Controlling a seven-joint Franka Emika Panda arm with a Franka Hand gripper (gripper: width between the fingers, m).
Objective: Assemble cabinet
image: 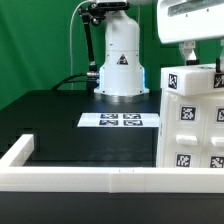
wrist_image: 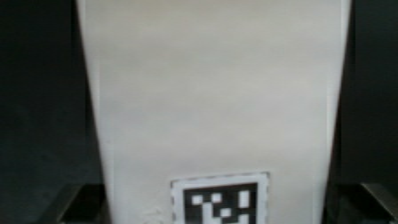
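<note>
1. The cabinet (image: 192, 118) runs off the exterior view's right edge.
2. The gripper (image: 190, 55) is partly cut off at the top; its fingertips are hidden behind the cabinet.
3. The wrist view is blurred, its tag (wrist_image: 222, 203) cropped.

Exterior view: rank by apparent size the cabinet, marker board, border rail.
1. cabinet, cut off at the frame's right edge and near the camera, so unsure against the rail
2. border rail, also near the camera
3. marker board, clearly smallest
</note>
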